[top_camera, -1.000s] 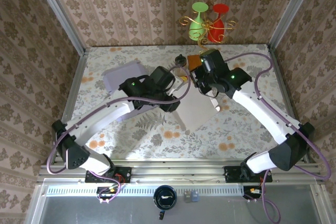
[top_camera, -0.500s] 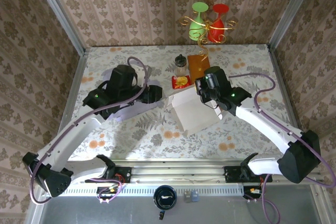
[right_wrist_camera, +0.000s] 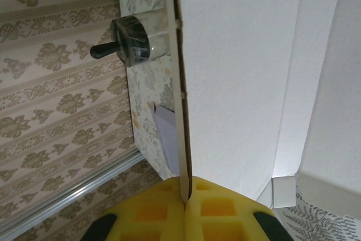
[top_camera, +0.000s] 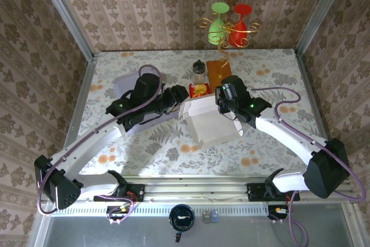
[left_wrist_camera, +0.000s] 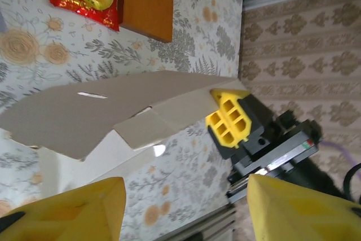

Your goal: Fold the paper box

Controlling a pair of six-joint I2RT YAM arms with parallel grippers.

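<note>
Starting toward the far left corner of the surface point(top_camera: 272, 143), a flat lilac tray point(top_camera: 128, 83) lies partly under my left arm. It is out of the fold's way, though I judge the arm would sweep over it if I pulled back.

My left end effector point(top_camera: 173, 98) hovers just left of the paper box point(top_camera: 211, 124), fingers spread and holding nothing. In its wrist view the two yellow fingers point(left_wrist_camera: 76, 210) frame the raised flap point(left_wrist_camera: 107, 108) from below. I read this as lined up to catch or press the flap, with no contact yet.

The paper box sits around the middle of the surface, its white base flat and its far-left flap lifted and tilted. The flap is held up so the crease can be worked while the base lies on the surface.

Just beyond the box toward the far edge lie a red snack packet point(top_camera: 199, 89), a small dark-lidded jar point(top_camera: 199, 71) and the brown wooden base point(top_camera: 217, 71) of a wire stand carrying green and red goblets point(top_camera: 230, 24). The packet is close to the lifted flap, and I think folding it outward could knock the packet or jar.

My right end effector point(top_camera: 223, 98) is pressed together on the flap's edge, and the right wrist view shows the card point(right_wrist_camera: 237, 66) nipped between the yellow pads point(right_wrist_camera: 152, 213).
</note>
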